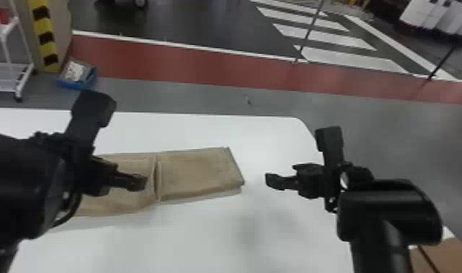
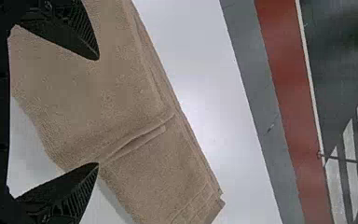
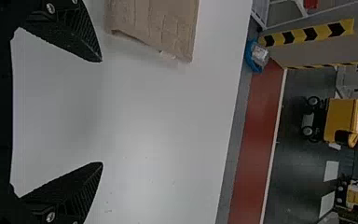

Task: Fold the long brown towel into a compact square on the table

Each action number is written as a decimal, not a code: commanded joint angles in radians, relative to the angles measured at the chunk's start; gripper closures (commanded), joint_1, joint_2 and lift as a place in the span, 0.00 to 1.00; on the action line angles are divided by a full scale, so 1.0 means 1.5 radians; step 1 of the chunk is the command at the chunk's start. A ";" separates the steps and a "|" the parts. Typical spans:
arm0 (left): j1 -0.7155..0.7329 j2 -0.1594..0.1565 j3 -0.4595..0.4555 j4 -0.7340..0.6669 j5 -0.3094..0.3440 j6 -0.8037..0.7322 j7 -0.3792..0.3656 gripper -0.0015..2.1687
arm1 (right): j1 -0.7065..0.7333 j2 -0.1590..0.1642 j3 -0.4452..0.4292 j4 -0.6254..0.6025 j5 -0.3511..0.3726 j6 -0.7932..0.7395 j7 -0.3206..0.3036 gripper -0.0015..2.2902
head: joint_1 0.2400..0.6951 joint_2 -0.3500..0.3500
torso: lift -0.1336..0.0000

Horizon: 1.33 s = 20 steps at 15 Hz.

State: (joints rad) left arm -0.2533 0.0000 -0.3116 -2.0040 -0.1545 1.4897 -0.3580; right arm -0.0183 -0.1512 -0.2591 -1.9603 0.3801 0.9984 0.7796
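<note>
the brown towel (image 1: 201, 172) lies on the white table (image 1: 190, 239) as a folded strip, running from the left of the head view to just past its middle, with a narrow ridge crossing it. the left gripper (image 1: 137, 182) is over the towel at centre left, its two fingers spread wide. the right gripper (image 1: 272, 181), right of centre, is apart from the towel's right end, its fingers also spread wide, over the table.

No legible lettering, yellow-and-black hazard stripes (image 1: 45, 38) on tan upright panel (image 1: 61, 29) beyond far edge of white table (image 1: 270, 132), white crosswalk bars (image 1: 326, 37) on dark grey floor (image 1: 205, 25) beyond its far right corner
</note>
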 commanded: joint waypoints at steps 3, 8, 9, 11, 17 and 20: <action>0.076 -0.002 0.165 -0.069 0.011 -0.002 -0.046 0.02 | -0.034 0.101 0.087 -0.024 0.016 0.021 -0.011 0.04 | 1.00 0.18 | 0.08; 0.131 0.037 0.310 -0.086 0.064 -0.010 -0.106 0.02 | -0.079 0.101 0.171 0.052 0.031 0.019 -0.053 0.04 | 1.00 0.44 | 0.08; 0.137 0.043 0.324 -0.086 0.073 -0.022 -0.110 0.02 | -0.079 0.101 0.182 0.061 0.021 0.021 -0.065 0.04 | 1.00 0.47 | 0.08; 0.145 0.061 0.333 -0.086 0.088 -0.034 -0.110 0.02 | -0.079 0.101 0.206 0.067 -0.006 0.044 -0.091 0.04 | 1.00 0.54 | 0.08; 0.162 0.078 0.346 -0.083 0.095 -0.049 -0.127 0.02 | -0.060 0.101 0.255 0.062 -0.056 0.070 -0.117 0.05 | 1.00 0.67 | 0.08; 0.176 0.078 0.349 -0.083 0.097 -0.061 -0.131 0.02 | -0.051 0.101 0.260 0.048 -0.093 0.070 -0.137 0.05 | 1.00 0.72 | 0.08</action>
State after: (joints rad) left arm 0.0003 0.1164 0.2092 -2.1292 -0.0118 1.4035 -0.5530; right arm -0.0988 -0.0077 0.1252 -1.8792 0.2620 1.1051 0.5848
